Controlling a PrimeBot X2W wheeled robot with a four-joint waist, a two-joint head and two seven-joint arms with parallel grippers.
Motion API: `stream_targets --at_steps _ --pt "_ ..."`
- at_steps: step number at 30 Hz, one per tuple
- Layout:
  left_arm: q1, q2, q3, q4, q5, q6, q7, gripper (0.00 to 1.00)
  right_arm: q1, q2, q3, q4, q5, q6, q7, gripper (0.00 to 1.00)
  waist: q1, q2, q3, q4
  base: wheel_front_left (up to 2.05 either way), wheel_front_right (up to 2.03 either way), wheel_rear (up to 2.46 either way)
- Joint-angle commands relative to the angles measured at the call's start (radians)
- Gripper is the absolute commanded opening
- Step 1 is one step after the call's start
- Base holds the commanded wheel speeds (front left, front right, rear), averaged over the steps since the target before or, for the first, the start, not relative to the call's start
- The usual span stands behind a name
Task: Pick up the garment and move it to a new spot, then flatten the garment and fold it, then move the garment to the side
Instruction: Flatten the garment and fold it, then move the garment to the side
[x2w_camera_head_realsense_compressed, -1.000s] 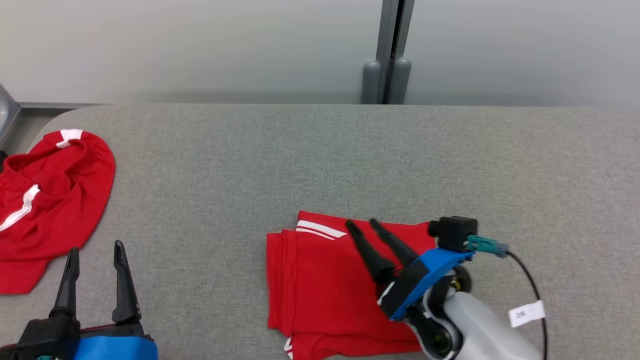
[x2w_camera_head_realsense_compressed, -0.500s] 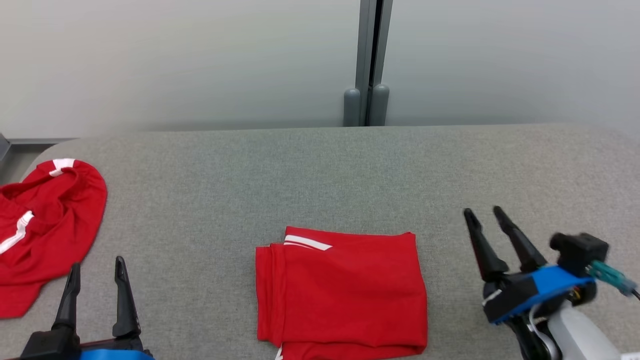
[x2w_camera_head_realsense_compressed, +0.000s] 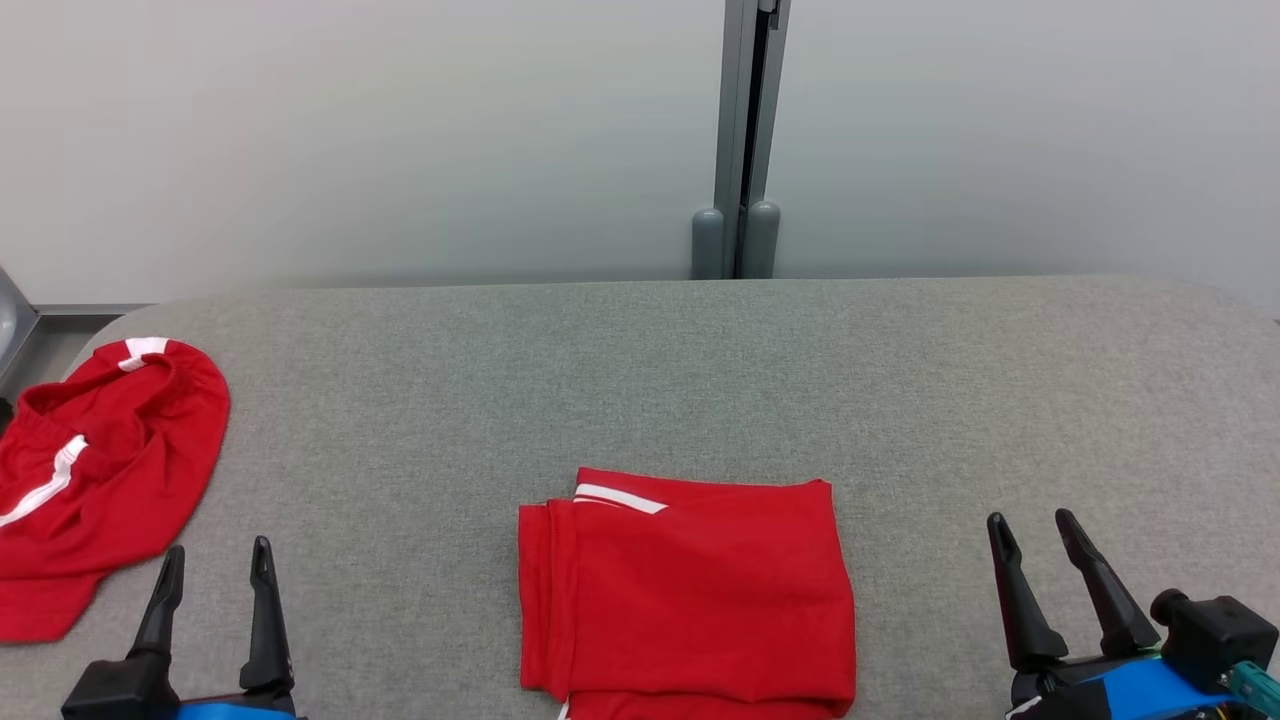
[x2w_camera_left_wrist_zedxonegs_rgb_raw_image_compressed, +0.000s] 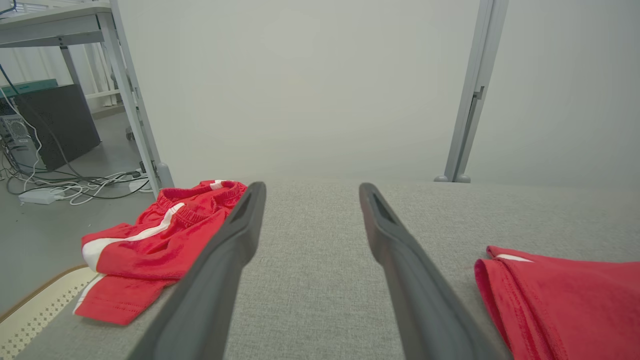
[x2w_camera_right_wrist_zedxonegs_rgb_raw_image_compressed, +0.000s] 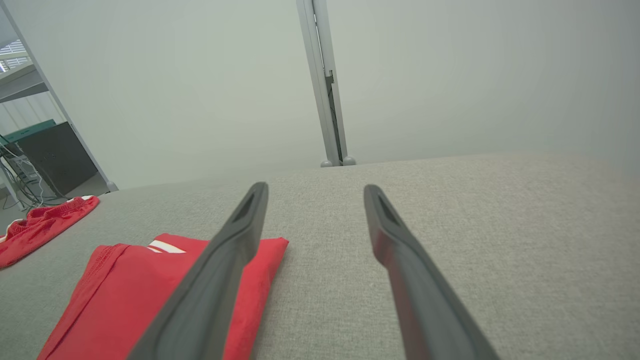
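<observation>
Left tool and right tool hover spread and empty at the near edge of the grey tabletop, the folded red shorts lying flat between them. A crumpled red garment sits far left; the left wrist view adds white cables on the floor beyond it.

**Grey worktop against a plain pale wall**

A grey, felt-like worktop with rounded corners runs up to a pale, matt wall. A grey metal post splits the wall and ends in two rounded feet. Beyond the worktop's left end, a grey floor carries tangled cables and a dark computer case under a pale table. The light is soft and even.
</observation>
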Motion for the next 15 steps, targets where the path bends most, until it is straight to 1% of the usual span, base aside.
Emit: stream_targets --at_steps 1,5,8,15 --pt "-0.019 0.012 -0.007 -0.009 -0.014 -0.001 0.015 1.00 0.017 0.007 -0.008 -0.014 -0.013 0.000 0.009 1.00 0.0001 0.0000 0.000 0.002 0.00 0.00 0.00" --pt "-0.029 0.030 -0.037 -0.018 -0.047 -0.001 0.059 1.00 0.023 0.019 -0.022 -0.032 -0.036 0.000 0.036 1.00 0.0001 0.0000 0.002 0.004 0.00 0.00 0.00" --pt "-0.037 0.054 -0.064 -0.016 -0.076 -0.001 0.086 1.00 0.026 0.022 -0.034 -0.041 -0.047 0.000 0.051 1.00 0.0001 0.0000 0.003 0.006 0.00 0.00 0.00" --pt "-0.039 0.084 -0.086 -0.020 -0.113 -0.001 0.111 1.00 0.035 0.032 -0.058 -0.051 -0.062 0.000 0.073 1.00 0.0001 0.0000 0.001 0.003 0.00 0.00 0.00"
